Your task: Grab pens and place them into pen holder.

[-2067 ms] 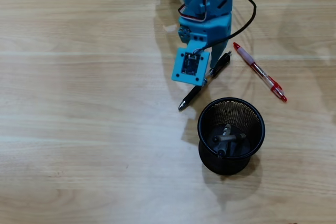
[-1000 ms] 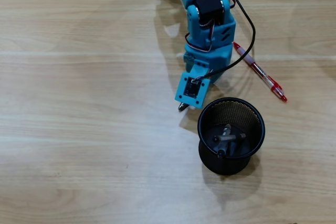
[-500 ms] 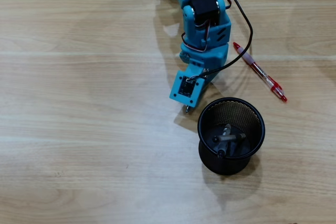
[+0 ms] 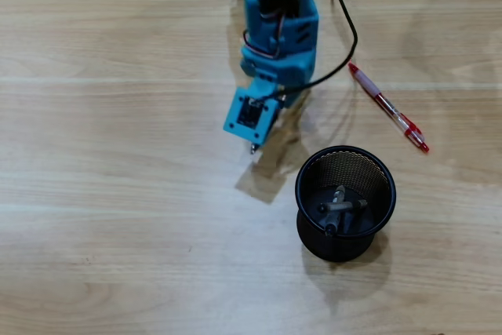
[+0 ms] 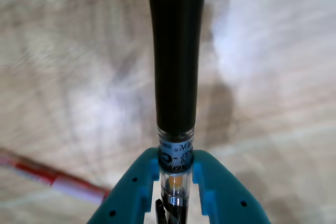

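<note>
Overhead view: blue arm enters at top centre and reaches down-frame over the wood-grain counter. A small blue camera board hangs at its lower end, with only a pen tip showing just below it. The holder, black mesh, stands lower right of centre, apart from the arm. Two pens lie crossed in its bottom; colours hard to tell. A red pen lies on the counter at upper right, slanting down to the right, between arm and frame edge, clear of the holder. A black cable loops from the arm toward its top end.

Wrist view: the tool at bottom centre is clenched on a black pen, both blue fingers pressing its clear printed band. The dark barrel runs straight up to the top edge. Small print on the band is there but too fine to read. Background is blurred; the red pen shows at lower left.
</note>
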`<move>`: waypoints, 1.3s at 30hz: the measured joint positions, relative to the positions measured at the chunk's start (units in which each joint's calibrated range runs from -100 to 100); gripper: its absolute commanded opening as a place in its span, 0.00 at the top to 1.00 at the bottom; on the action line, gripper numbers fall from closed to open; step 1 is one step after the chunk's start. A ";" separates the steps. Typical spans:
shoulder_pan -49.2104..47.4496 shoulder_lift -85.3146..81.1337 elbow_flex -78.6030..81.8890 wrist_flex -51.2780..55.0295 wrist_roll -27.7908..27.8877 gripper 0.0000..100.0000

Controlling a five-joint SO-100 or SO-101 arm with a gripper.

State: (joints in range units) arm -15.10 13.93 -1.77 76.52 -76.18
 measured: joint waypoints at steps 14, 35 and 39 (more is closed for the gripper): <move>3.14 -21.16 0.00 10.70 0.99 0.98; -5.34 -22.01 -1.15 -54.81 19.92 0.98; -5.72 -18.69 -1.24 -65.00 22.31 0.98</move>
State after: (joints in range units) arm -20.82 -4.76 -3.02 11.52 -53.86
